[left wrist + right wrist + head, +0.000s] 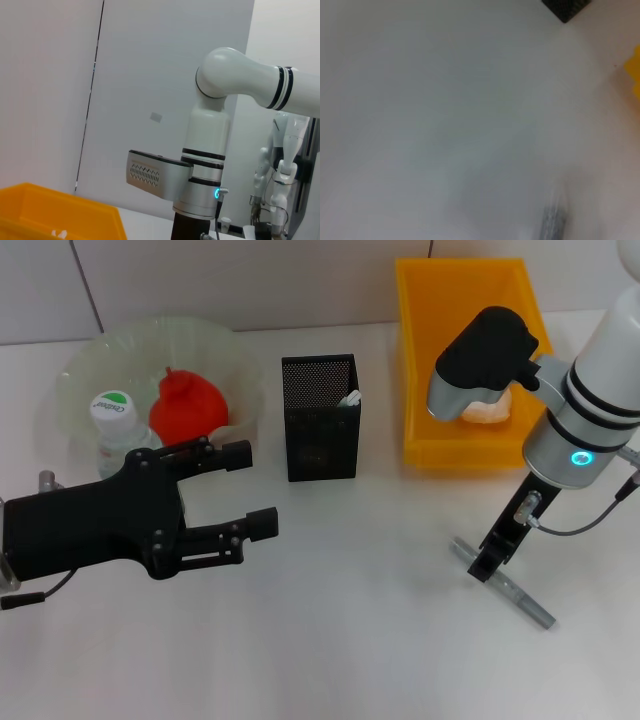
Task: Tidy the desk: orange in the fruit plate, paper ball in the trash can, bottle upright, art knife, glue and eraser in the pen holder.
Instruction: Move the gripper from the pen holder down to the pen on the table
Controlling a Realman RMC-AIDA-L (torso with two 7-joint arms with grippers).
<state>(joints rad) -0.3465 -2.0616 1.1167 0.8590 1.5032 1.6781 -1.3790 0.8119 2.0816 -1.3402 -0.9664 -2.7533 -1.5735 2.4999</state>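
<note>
A reddish orange (pixel 186 406) lies in the pale green fruit plate (pixel 230 350) at the back left. Just in front of the plate stands the clear bottle (pixel 114 420), its green cap up. My left gripper (pixel 256 490) hovers open and empty in front of both. In the yellow trash can (pixel 462 300) rests a paper ball (pixel 488 408). The black mesh pen holder (pixel 320 418) has a white item (pixel 350 398) inside. A grey art knife (pixel 520 596) lies flat at the front right, and my right gripper (pixel 490 560) points down onto its far end. The knife (pixel 552 222) also shows in the right wrist view.
The left wrist view shows my right arm (pixel 210 165) and a corner of the yellow bin (pixel 60 212). A small metal connector sticks out from my left gripper's wrist. White table surface (pixel 360 620) lies open between the two grippers.
</note>
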